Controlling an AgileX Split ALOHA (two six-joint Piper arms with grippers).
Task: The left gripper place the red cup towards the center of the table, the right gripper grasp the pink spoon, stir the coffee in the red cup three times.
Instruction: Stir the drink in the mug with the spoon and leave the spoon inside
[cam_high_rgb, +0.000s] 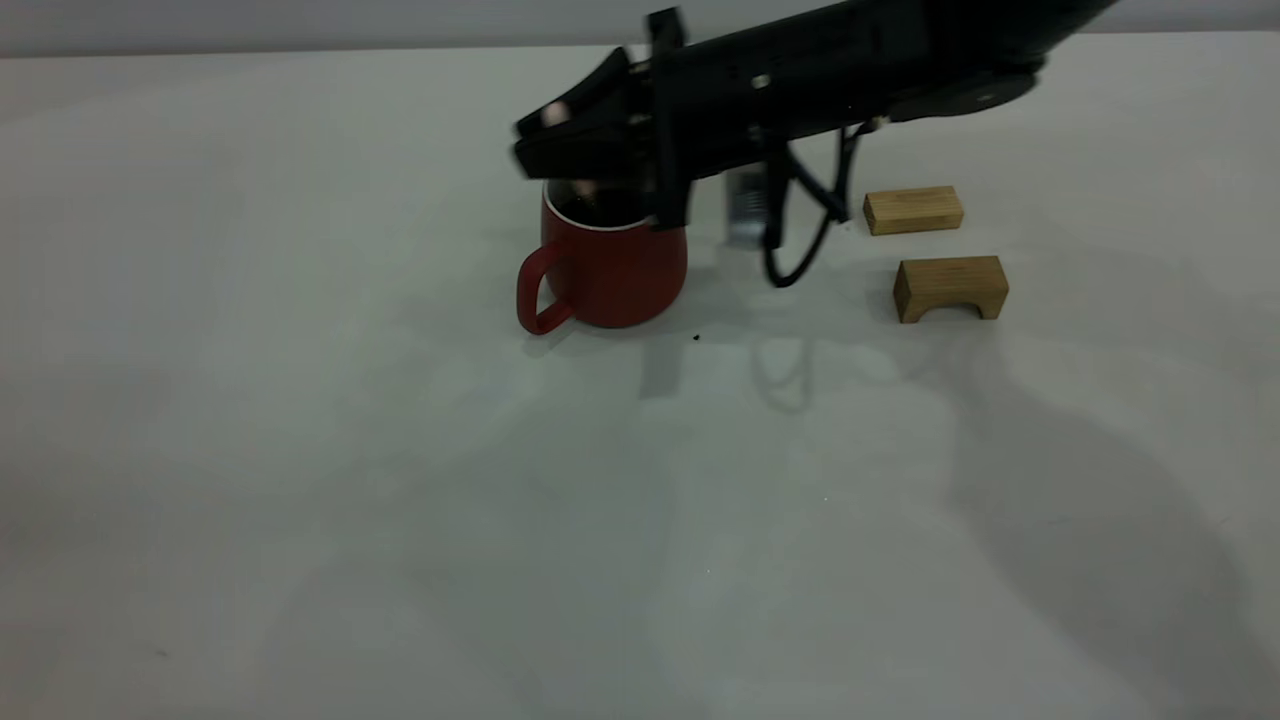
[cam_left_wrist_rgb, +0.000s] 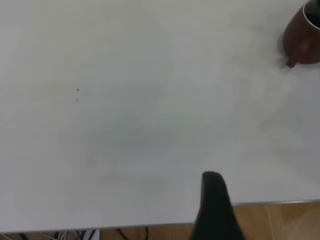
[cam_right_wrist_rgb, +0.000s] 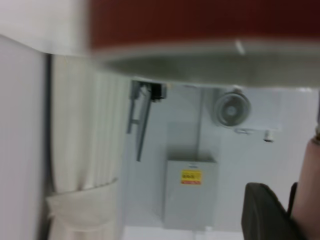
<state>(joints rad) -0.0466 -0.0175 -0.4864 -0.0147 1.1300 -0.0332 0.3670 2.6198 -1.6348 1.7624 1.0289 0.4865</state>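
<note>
The red cup (cam_high_rgb: 615, 268) stands near the middle of the table (cam_high_rgb: 400, 480), its handle toward the near left, with dark coffee (cam_high_rgb: 603, 209) inside. My right gripper (cam_high_rgb: 548, 135) reaches in from the right just above the cup's rim, shut on the pink spoon (cam_high_rgb: 552, 116). The spoon's lower part dips toward the coffee and is mostly hidden. In the right wrist view the pink spoon handle (cam_right_wrist_rgb: 309, 190) sits against a dark finger (cam_right_wrist_rgb: 265, 212), with the red cup (cam_right_wrist_rgb: 200, 20) close by. The left gripper (cam_left_wrist_rgb: 215, 200) hangs over the table's edge, far from the red cup (cam_left_wrist_rgb: 301, 35).
Two tan wooden blocks lie to the right of the cup: a flat one (cam_high_rgb: 913, 210) farther back and an arch-shaped one (cam_high_rgb: 950, 287) nearer. Black cables (cam_high_rgb: 800, 250) loop down from the right arm between cup and blocks.
</note>
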